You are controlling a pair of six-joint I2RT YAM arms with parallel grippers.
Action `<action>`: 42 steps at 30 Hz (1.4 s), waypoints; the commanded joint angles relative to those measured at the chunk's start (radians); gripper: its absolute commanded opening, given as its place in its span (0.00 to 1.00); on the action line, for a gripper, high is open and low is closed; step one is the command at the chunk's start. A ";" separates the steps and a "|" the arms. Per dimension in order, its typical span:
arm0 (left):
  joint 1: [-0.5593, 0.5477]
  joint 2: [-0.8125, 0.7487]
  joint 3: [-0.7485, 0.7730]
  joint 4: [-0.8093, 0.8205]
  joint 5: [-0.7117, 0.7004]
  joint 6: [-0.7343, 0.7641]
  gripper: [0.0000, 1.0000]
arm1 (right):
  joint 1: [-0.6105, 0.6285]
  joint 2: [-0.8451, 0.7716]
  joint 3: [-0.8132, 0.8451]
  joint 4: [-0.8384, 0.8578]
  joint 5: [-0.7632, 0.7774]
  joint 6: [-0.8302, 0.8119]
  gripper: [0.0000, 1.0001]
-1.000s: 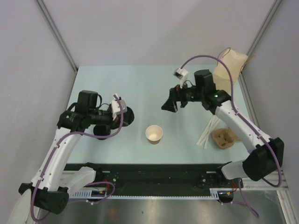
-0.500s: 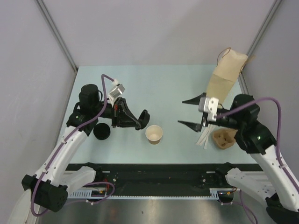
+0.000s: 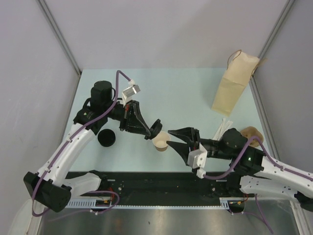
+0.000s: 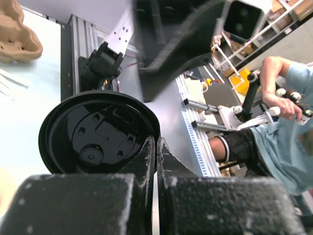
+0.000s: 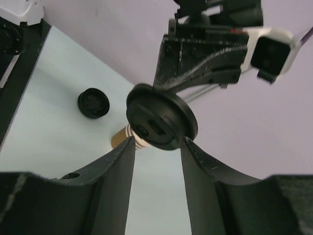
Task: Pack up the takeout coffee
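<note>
A tan paper cup (image 3: 160, 143) stands open near the table's front middle; in the right wrist view the cup (image 5: 124, 137) shows white stripes. My left gripper (image 3: 155, 126) is shut on the rim of a black lid (image 4: 98, 132) and holds it tilted high above the table. The same lid (image 5: 161, 117) fills the middle of the right wrist view. My right gripper (image 3: 172, 138) reaches in from the right, jaws half open, its fingertips (image 5: 128, 143) still short of the lid. A second black lid (image 3: 106, 138) lies on the table to the left.
A tall tan paper bag (image 3: 234, 90) stands at the back right. White straws (image 3: 222, 128) and a brown pulp cup tray (image 3: 253, 132) lie at the right, the tray partly behind my right arm. Grey walls close in the table on three sides.
My right arm rose and swung to the lid's right side, its jaws narrowing. My left gripper lifted the lid higher and to the right.
</note>
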 commanded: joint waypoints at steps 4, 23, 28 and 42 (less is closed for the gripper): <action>-0.005 0.047 0.077 -0.310 0.233 0.244 0.00 | 0.175 -0.036 -0.089 0.266 0.184 -0.252 0.45; -0.006 0.013 0.056 -0.328 0.244 0.256 0.00 | 0.183 0.011 -0.137 0.260 0.174 -0.372 0.43; -0.008 0.010 0.050 -0.330 0.243 0.261 0.00 | 0.161 0.031 -0.137 0.258 0.146 -0.367 0.42; -0.019 -0.010 0.033 -0.333 0.243 0.262 0.00 | 0.117 0.079 -0.148 0.337 0.097 -0.392 0.38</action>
